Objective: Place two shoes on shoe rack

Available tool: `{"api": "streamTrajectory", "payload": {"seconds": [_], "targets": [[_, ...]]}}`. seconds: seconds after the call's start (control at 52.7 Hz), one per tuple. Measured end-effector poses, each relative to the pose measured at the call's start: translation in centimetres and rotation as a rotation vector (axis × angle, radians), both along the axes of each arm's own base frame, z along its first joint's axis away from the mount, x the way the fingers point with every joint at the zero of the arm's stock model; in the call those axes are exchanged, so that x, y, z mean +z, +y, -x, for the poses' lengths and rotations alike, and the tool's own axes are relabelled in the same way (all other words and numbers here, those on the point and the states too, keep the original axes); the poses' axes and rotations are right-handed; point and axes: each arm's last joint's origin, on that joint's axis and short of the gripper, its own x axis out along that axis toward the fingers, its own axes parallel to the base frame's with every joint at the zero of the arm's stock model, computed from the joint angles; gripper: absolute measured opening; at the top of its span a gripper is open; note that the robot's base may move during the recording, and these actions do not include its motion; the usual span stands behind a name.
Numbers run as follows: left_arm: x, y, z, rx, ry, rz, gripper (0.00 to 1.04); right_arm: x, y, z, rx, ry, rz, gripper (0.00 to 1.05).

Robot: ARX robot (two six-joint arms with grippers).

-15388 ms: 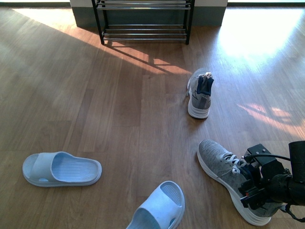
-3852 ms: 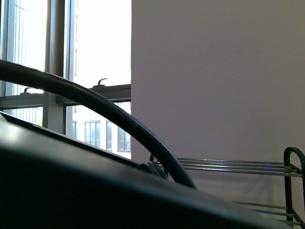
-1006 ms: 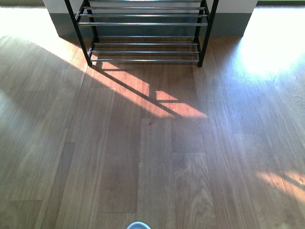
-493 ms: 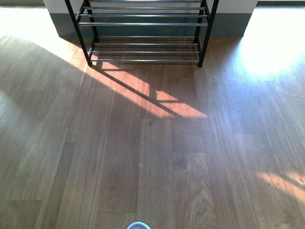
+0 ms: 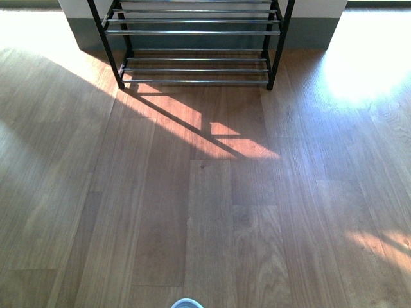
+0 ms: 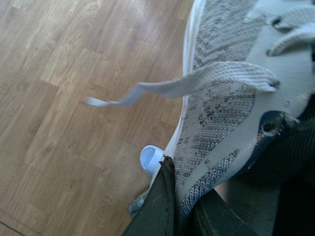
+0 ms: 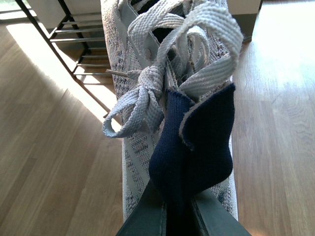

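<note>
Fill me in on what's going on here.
The robot has a shoe in each arm. Its left gripper is clamped on the side of one grey sneaker, with a loose lace hanging over the wood floor. Its right gripper pinches the navy tongue of the other sneaker. The shoe rack stands ahead, and neither shoe is on it yet.

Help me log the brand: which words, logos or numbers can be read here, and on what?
None can be read. The left arm's sneaker, the right arm's sneaker, the shoe rack and the pale slipper show no text, logo or number.
</note>
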Motion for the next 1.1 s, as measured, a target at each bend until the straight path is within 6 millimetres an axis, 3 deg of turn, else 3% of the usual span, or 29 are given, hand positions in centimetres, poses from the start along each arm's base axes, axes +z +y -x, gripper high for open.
{"api": "streamTrajectory", "payload": {"seconds": [1.1], "targets": [[0.01, 0.07, 0.00, 0.014, -0.005, -0.014, 0.02, 0.00, 0.03, 0.00, 0.006, -0.001, -0.002, 0.02]]}}
